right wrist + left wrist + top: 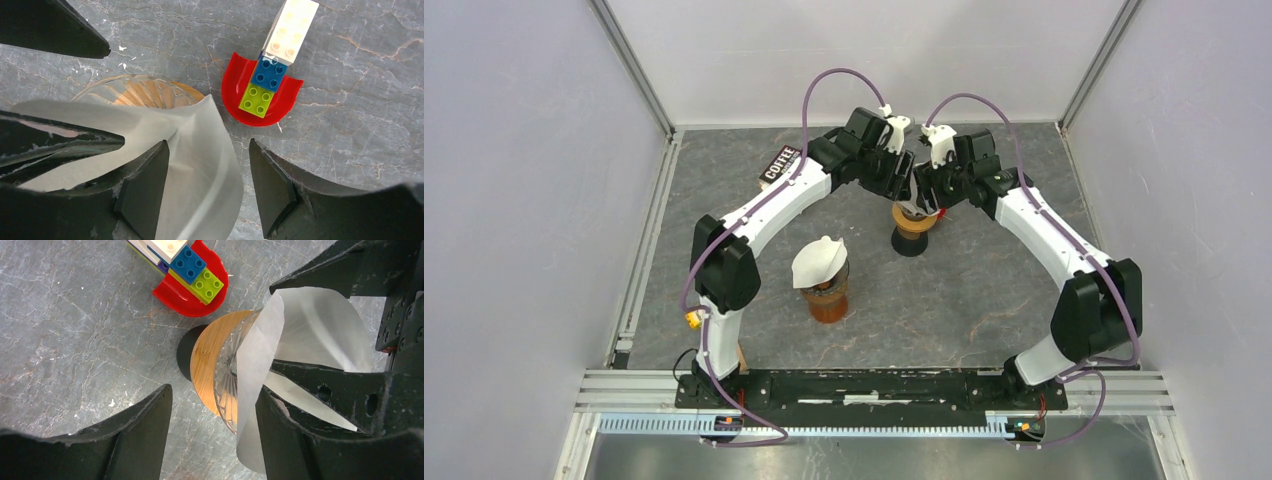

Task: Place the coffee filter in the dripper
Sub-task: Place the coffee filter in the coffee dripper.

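Left wrist view: wide-spread left claw [214, 392] straddles one edge of the coffee filter [310, 325].

Robot lab cell: 2 arms [764, 205] on an aluminium rail [874, 385], white wall panels [524, 200], grey tabletop [984, 290].

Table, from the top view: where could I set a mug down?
Bare table lies front right, between the filter cup and the right arm. The back middle is crowded: the left hand and right hand meet over the dripper, toy bricks beside it.
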`<state>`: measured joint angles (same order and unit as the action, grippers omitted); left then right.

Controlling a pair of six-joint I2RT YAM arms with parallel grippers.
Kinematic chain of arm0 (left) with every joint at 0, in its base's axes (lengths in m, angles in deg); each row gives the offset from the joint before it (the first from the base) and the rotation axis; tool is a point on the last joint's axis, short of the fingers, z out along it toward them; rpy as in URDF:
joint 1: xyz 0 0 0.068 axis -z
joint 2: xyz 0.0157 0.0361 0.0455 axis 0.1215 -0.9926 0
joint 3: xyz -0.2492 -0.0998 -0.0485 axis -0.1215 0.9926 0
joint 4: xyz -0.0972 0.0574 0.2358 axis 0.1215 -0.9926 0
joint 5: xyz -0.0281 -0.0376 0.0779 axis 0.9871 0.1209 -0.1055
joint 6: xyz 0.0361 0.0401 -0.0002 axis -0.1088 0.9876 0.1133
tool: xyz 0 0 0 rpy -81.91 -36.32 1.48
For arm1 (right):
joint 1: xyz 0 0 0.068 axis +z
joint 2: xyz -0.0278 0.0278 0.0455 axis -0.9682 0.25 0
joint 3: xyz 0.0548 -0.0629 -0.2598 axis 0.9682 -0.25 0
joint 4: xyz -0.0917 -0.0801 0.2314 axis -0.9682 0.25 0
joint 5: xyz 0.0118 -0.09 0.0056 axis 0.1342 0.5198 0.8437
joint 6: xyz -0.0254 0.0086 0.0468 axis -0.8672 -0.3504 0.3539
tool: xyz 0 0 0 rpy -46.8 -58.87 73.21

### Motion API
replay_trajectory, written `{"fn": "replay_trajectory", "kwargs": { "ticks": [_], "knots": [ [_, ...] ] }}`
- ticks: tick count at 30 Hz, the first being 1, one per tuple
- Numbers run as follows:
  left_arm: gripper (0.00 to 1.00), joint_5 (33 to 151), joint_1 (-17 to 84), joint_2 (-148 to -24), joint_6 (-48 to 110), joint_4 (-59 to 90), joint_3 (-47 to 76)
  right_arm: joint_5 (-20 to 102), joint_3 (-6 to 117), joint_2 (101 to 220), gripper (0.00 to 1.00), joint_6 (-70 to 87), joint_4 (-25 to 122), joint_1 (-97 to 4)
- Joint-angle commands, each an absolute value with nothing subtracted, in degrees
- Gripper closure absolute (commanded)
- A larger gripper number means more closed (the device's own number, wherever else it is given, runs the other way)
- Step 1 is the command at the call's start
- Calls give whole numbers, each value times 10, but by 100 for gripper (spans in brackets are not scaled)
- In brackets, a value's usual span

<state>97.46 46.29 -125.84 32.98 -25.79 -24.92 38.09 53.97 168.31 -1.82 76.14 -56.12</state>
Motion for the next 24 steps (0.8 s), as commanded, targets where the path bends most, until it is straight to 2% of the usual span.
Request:
{"fn": "replay_trajectory", "kwargs": {
  "ticks": [1,24],
  "knots": [
    [32,986,468,-1268,347,-246,-246,360,560,1691,34,-6,757,-566],
    [30,968,474,-1285,381,-246,-233,378,547,1704,33,-19,749,-564]
  ]
}}
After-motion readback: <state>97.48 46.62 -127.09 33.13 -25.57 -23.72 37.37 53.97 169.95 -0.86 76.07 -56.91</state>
